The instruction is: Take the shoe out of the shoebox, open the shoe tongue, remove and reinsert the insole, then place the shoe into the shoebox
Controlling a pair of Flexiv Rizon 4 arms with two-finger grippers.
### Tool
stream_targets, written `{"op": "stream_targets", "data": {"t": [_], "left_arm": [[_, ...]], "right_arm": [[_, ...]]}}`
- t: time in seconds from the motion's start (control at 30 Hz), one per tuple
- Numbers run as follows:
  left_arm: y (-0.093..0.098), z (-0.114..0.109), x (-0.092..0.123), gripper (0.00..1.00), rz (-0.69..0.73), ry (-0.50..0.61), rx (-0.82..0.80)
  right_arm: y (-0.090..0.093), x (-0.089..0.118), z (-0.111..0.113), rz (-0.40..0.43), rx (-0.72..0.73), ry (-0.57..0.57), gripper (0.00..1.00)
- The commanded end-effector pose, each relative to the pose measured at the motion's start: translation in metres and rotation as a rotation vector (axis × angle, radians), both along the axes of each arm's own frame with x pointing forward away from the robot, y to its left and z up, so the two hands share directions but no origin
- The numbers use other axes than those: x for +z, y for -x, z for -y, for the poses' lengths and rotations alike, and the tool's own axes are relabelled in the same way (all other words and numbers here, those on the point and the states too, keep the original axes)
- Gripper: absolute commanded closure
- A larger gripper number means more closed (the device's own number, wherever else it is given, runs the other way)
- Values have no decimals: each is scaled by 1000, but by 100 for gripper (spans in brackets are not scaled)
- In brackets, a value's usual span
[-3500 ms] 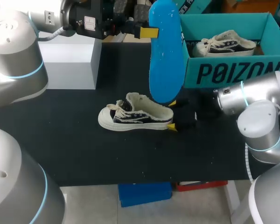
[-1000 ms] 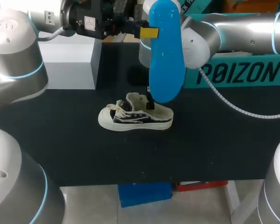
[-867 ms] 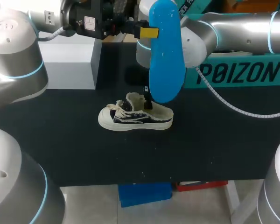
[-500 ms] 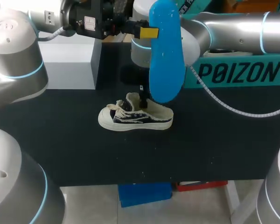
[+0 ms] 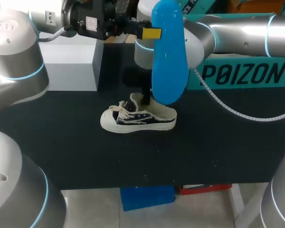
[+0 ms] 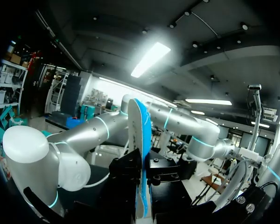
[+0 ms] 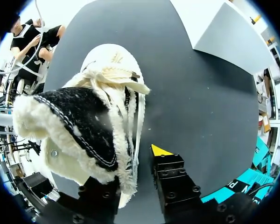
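Note:
A navy-and-cream fleece-lined shoe lies on its sole in the middle of the black table, toe pointing left. My left gripper is raised above it, shut on the top of a blue insole that hangs upright; in the left wrist view the insole runs edge-on between that gripper. My right arm crosses behind the insole, and its gripper points down at the shoe's opening. In the right wrist view the shoe's fleecy side wall sits between the closed-in fingers of my right gripper; one tip is hidden inside.
The teal shoebox stands at the back right, its inside hidden by my right arm. A white block stands at the back left. Bare black tabletop lies in front of the shoe and to its right.
My right arm swung in from the right, behind the insole, and brought its gripper to the shoe's opening. Its jaws closed in and the shoe shifted slightly. The left arm stayed still.

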State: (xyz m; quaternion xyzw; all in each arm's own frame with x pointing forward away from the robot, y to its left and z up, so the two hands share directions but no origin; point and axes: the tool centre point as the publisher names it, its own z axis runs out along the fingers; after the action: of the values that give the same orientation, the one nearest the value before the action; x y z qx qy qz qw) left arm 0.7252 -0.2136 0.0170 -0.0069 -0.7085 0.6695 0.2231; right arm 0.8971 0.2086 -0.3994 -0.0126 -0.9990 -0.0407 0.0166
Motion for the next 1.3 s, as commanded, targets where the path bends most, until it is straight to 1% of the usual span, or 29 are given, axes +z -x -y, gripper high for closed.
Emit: {"op": "stream_targets", "data": {"t": [0.03,0.3,0.37,0.4,0.47,0.63,0.8,0.87,1.07,1.27,1.3], "left_arm": [[1,1,-1,100,1,1,3],[1,1,-1,100,1,1,3],[1,1,-1,100,1,1,3],[1,1,-1,100,1,1,3],[1,1,-1,100,1,1,3],[1,1,-1,100,1,1,3],[1,1,-1,100,1,1,3],[1,1,-1,100,1,1,3],[1,1,-1,100,1,1,3],[1,1,-1,100,1,1,3],[1,1,-1,100,1,1,3]], "right_arm": [[-1,0,0,0,-1,0,100],[-1,0,0,0,-1,0,100],[-3,1,-1,13,-47,11,100],[-5,5,-2,34,-93,13,100],[-7,15,-3,38,-187,25,100],[-12,41,2,-24,-418,53,100],[-17,62,7,-27,-628,34,100],[-18,66,8,-25,-695,26,100],[-25,66,12,-13,-874,44,100],[-34,70,11,35,-1073,22,100],[-36,71,10,39,-1130,15,100]]}}
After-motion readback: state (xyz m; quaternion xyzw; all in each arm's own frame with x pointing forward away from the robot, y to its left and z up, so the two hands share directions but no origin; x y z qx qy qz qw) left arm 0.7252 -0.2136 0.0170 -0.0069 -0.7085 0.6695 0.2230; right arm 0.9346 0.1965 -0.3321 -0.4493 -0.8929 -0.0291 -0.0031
